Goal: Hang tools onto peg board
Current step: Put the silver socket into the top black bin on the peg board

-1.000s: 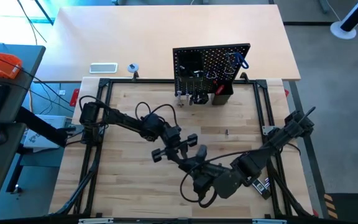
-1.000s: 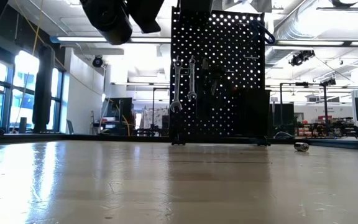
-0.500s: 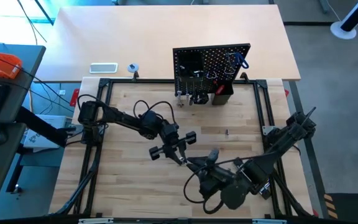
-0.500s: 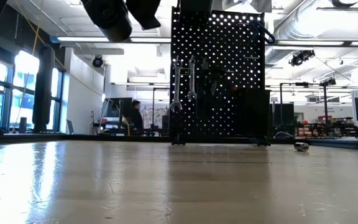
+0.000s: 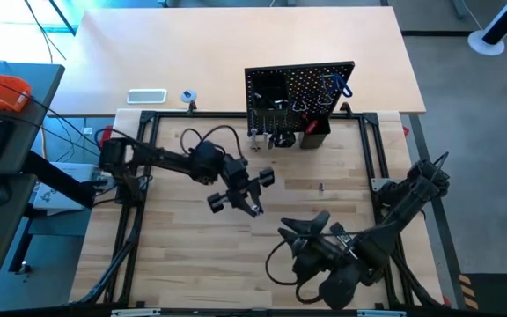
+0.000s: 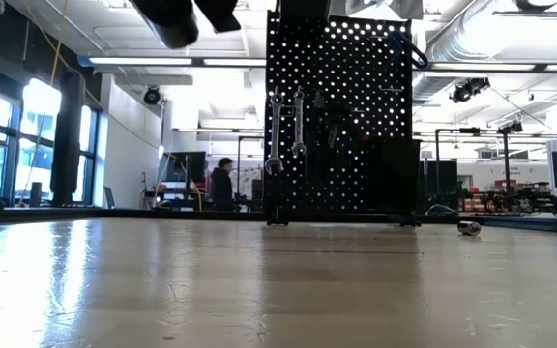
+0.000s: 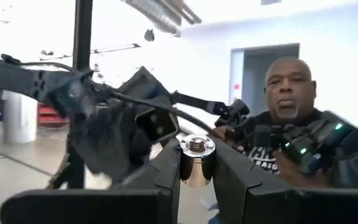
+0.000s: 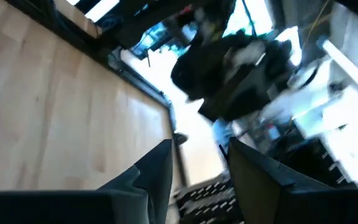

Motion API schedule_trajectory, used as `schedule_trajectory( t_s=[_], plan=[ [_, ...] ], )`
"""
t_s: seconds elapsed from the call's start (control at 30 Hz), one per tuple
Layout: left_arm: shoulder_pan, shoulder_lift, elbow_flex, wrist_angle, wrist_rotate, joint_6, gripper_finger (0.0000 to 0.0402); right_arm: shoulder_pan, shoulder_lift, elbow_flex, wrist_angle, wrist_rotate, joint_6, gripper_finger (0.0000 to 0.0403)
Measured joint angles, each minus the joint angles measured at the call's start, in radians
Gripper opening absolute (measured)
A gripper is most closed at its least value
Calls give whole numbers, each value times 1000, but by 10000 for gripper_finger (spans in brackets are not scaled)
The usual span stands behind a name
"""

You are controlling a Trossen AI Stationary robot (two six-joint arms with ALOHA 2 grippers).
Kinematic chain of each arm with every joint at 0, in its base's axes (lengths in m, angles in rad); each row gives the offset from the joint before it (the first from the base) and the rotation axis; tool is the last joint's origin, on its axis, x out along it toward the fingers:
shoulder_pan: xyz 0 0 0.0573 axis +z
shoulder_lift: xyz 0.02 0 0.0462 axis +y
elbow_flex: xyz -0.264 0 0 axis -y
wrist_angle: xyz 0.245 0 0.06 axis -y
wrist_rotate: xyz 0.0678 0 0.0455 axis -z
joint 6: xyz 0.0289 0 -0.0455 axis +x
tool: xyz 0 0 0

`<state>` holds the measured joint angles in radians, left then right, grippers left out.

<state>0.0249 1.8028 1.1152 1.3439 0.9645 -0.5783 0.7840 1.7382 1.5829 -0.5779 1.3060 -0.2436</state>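
we see the upright black perforated peg board (image 5: 299, 99) standing at the far edge of the pale wooden table (image 5: 183, 255), well apart from both arms. on its front hang two silver open-ended wrenches (image 6: 286, 128) side by side, a tool with two curved blue handles sits near its upper right corner, and a small black bin (image 5: 316, 134) is fixed low on the right side. the left gripper (image 5: 252, 209) hovers over the middle of the table, raised above the surface, and its two dark fingers (image 7: 169, 171) are closed to a narrow gap on a small shiny silver cylindrical tool (image 7: 195, 163) with a round cap and a bolt in its top, which stands upright between them in the left wrist view. beyond it in that view we see the other dark arm and a person in dark clothing. the right gripper (image 5: 304, 231) is lower down the table, near the front edge, apart from the left one; its fingers (image 8: 157, 171) stand spread with a clear gap and we see nothing between them. a tiny dark piece (image 5: 320, 187) lies alone on the wood between the board and the grippers; we cannot tell what it is. beyond the table frame lie a white flat rectangle (image 5: 146, 96) and a small tape roll (image 5: 187, 95).
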Motion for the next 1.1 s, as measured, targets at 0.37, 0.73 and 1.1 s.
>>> schedule_trajectory(
  t_s=[0.37, 0.73, 1.1],
  plan=[
    [85, -278, 0, -524, -118, 350, 54, -5, 0, -34, -525, -231, 784, 146],
    [245, -460, 129, -1028, -623, 695, 54, -12, -1, -189, -497, -214, 972, 146],
    [386, -288, 543, -1499, -750, 755, 54, -25, -1, -333, -324, -212, 1029, 146]
  ],
)
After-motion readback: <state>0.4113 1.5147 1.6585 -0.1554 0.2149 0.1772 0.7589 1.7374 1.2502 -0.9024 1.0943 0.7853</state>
